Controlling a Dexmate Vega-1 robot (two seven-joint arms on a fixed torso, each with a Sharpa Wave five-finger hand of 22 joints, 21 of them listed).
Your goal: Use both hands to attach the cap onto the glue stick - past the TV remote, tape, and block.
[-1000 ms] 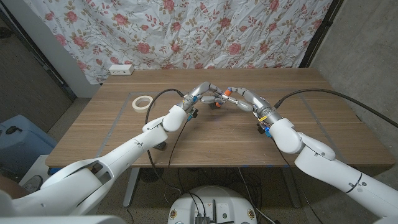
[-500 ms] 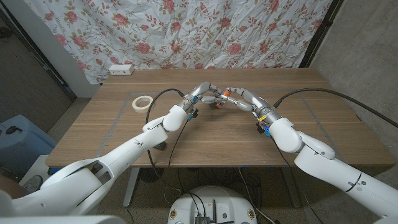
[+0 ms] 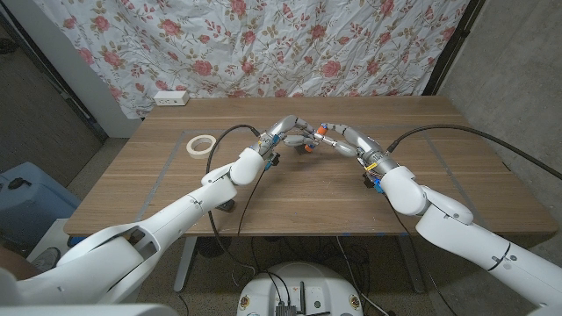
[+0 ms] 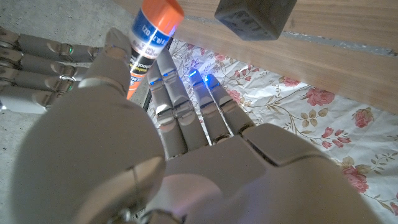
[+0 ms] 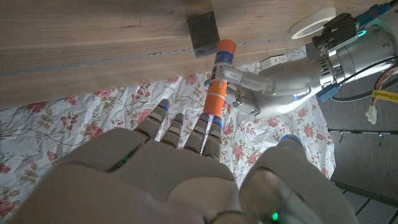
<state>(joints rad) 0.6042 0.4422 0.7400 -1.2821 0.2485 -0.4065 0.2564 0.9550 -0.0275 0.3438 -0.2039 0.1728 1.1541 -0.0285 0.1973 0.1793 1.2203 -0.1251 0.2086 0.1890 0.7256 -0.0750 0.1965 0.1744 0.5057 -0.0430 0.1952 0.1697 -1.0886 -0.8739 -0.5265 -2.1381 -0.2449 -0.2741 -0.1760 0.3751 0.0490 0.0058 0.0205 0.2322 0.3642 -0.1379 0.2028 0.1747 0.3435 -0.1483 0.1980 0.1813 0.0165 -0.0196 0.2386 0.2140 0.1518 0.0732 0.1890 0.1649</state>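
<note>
Orange glue stick (image 5: 219, 81) is up over mid-table, both hands meeting on it: left hand (image 3: 288, 132) pinches its body, right hand (image 3: 341, 137) grips its lower end. Dark block (image 5: 203, 27) sits just beside, tape (image 3: 202, 144) well off to the left.

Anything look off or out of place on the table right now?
Nothing stands out. Both hands, left hand and right hand, meet at the glue stick mid-table; the tape roll lies flat and the dark block sits upright.
</note>
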